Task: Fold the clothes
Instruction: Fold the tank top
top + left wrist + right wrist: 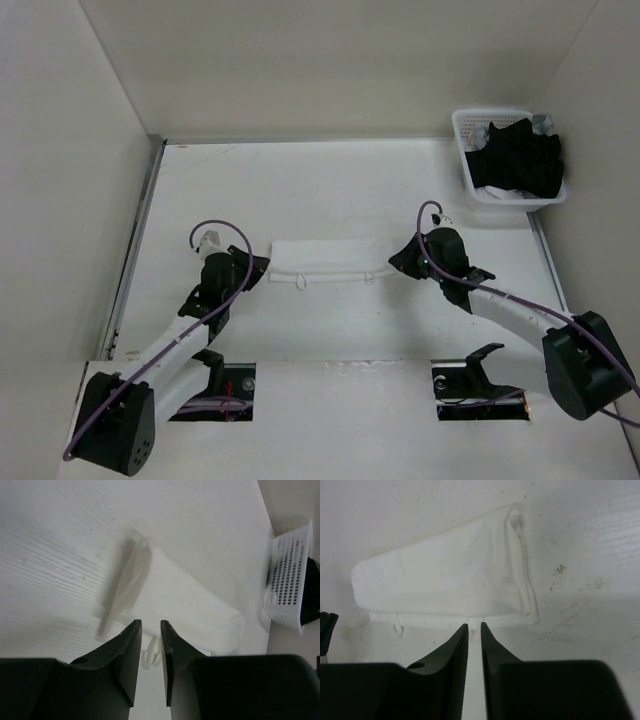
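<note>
Fingers [127, 650] on my left hand stand a narrow slit apart with nothing between them, and the fingers [452, 660] on my right are parted just as little. A thin strap end sits right at the right tips, and I cannot tell whether it touches them or only lies beneath.

The white thin-fabric camisole top with looped shoulder straps [325, 262] lies flat on the white table [330, 190], between my left gripper [258, 268] and my right gripper [400, 255]. One short end is just ahead of each pair of tips.

I judge the job about half done. The camisole is already doubled lengthwise into a narrow band with fairly tidy edges. What seems left is to tuck in the strap loops and bring the short ends together once or twice for a compact stack.

Its long axis runs straight across from my left fingers to my right ones. The folded edge faces away from both hands, while the two strap loops stick out of the edge nearest my fingertips.
</note>
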You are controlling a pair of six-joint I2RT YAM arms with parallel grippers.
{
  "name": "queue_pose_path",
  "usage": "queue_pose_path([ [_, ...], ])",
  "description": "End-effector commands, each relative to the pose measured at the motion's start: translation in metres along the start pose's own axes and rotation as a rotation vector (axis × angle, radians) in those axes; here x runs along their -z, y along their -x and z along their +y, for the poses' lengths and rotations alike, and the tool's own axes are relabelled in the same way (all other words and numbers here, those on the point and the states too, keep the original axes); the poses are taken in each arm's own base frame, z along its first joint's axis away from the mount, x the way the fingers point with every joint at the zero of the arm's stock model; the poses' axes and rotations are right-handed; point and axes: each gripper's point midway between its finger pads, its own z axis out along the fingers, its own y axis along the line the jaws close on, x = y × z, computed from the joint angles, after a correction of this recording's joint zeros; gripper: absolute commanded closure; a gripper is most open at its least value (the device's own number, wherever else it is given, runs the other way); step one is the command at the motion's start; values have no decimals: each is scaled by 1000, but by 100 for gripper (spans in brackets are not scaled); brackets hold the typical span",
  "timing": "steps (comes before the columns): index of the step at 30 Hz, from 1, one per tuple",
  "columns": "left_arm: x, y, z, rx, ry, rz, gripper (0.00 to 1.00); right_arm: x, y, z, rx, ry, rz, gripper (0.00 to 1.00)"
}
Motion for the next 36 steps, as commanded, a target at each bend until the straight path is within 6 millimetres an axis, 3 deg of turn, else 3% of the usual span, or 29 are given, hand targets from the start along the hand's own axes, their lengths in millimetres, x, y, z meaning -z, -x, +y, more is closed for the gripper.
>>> queue_pose_path([
  [1,-3,5,-55,-75,-85,-24,80,-5,28,36,67,65,-62,83],
  [3,-14,-4,-79,-113,-114,-25,80,-22,35,53,93,104,-57,91],
  [5,-31,-9,-90,-127,-124,-31,80,-42,38,56,87,113,-39,93],
  [9,-65,-12,-68,-95,-70,-25,80,-73,42,27,8,56,-35,94],
  [13,-79,-10,-26,-45,2,-21,81,-77,37,0,-61,19,-41,94],
  [16,-78,-11,-5,-26,25,-20,81,-70,38,-10,-94,10,-69,94],
  [20,-75,-13,4,-18,9,-4,81,-65,31,-17,-114,9,-58,92],
  [22,-71,-12,-2,-12,-31,1,81,-60,29,-18,-117,15,-55,90],
  [26,-61,-5,-28,-10,-134,16,76,-43,34,-13,-98,40,-93,67],
  [29,-49,1,-43,-19,-182,5,73,-36,28,-20,-104,26,-92,56],
  [33,-40,6,-51,-51,-196,-3,70,-44,10,-32,-146,-21,-30,50],
  [36,-36,8,-56,-68,-209,-7,70,-52,3,-34,-170,-38,8,51],
])
